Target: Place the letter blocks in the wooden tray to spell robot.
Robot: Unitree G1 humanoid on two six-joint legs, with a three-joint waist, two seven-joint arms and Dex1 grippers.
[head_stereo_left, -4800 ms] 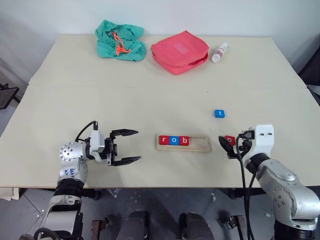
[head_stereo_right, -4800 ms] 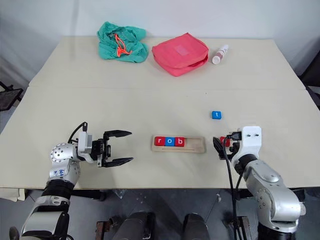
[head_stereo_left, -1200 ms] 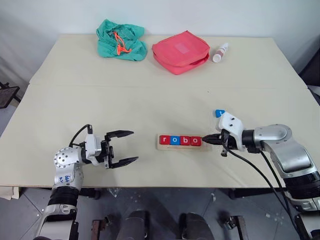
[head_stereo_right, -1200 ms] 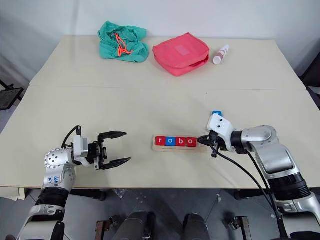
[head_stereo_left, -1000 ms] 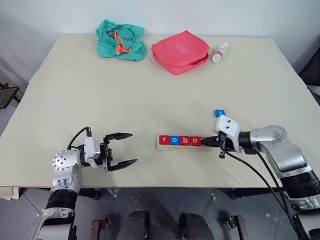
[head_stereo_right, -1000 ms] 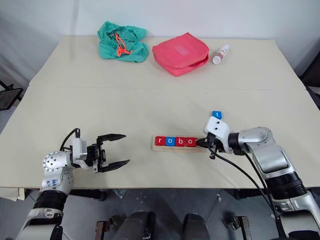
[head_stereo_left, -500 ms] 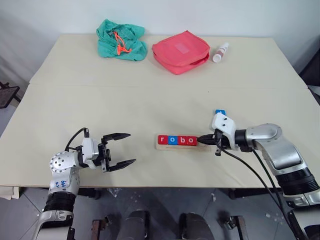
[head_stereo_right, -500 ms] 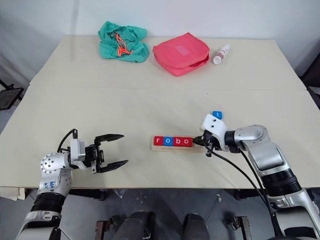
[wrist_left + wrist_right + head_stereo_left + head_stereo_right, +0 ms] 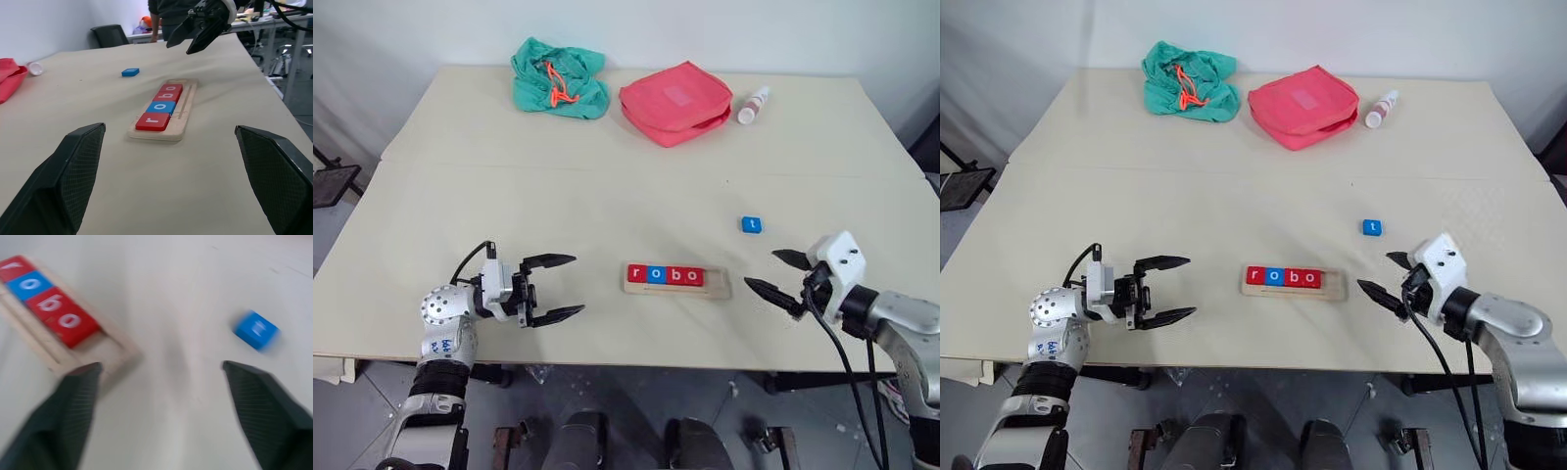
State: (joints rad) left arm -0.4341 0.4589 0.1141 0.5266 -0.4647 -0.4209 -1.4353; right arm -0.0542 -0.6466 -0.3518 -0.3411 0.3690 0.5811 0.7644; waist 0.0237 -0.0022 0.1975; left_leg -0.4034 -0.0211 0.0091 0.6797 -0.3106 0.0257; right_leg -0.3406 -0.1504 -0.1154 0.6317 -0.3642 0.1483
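1. A wide, pale beige surface [image 9: 607,186] with a seam running across it stands against a plain white wall. The left wrist view shows a black chair, desks and a person's dark torso in the room beyond.
2. At the far edge lie a crumpled green cloth bag with an orange cord [image 9: 558,80], a flat red fabric pouch [image 9: 677,101] and a small white bottle with a pinkish label [image 9: 753,104] on its side.
3. The narrow pale wooden tray [image 9: 676,282] lies near the front edge, between the two arms.
4. Four small square letter blocks [image 9: 666,275] sit touching in its groove: red, blue, red, red, with white lowercase letters reading "r o b o". The rightmost slot is bare.
5. A fifth tile, blue with a white "t" [image 9: 751,224], lies loose on the surface, beyond the tray's right end and apart from it.
6. The left pincer [image 9: 566,288] hovers left of the tray, fingers spread wide, holding nothing.
7. The right pincer [image 9: 771,273] hovers right of the tray, fingers also wide apart and holding nothing.
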